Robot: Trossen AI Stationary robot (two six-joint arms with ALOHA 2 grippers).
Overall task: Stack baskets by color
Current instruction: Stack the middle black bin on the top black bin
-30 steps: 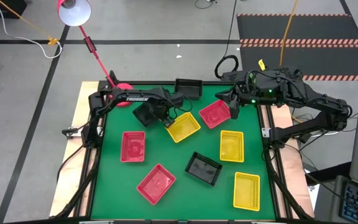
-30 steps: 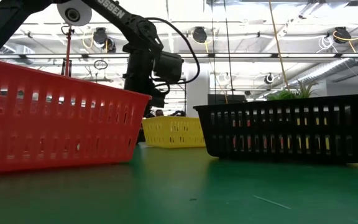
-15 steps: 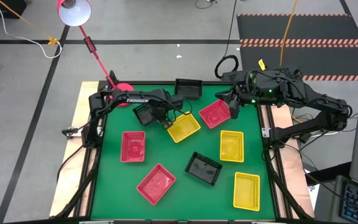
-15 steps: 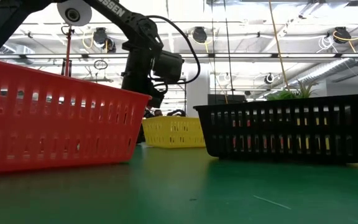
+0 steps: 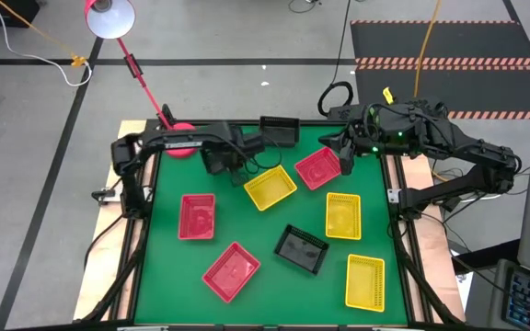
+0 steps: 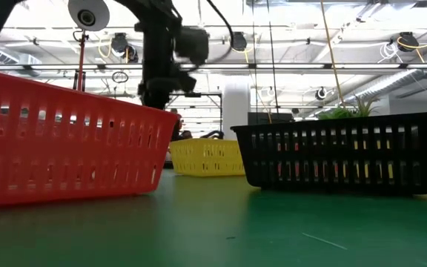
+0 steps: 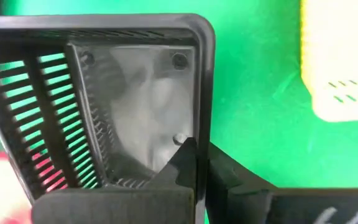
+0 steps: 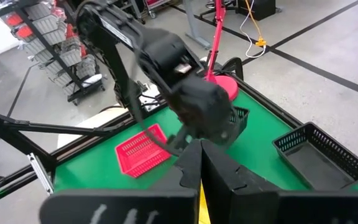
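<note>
My left gripper (image 7: 199, 163) is clamped on the rim of a black basket (image 7: 135, 99), fingers pinched tight w/ the wall between them; wrist view shows solid floor and slatted sides right in front. From above, the basket (image 5: 217, 162) hangs under my left wrist near the table's 11 o'clock, beside the lamp base (image 5: 181, 150).

My right gripper (image 5: 346, 162) waits at approx 1 o'clock, fingers shut on nothing.

Other baskets on the green table (image 5: 265, 276):
- black no. 2 (image 5: 279, 131) at 12, by the far edge
- black no. 3 (image 5: 302, 248) just below center, towards 5
- red (image 5: 318, 168) at 1, touching-close to my right gripper
- red (image 5: 197, 216) at 9
- red (image 5: 231, 270) at 7
- yellow (image 5: 270, 188) near center, just beside my held basket
- yellow (image 5: 342, 215) at 3
- yellow (image 5: 365, 281) at 5

None stacked yet.
</note>
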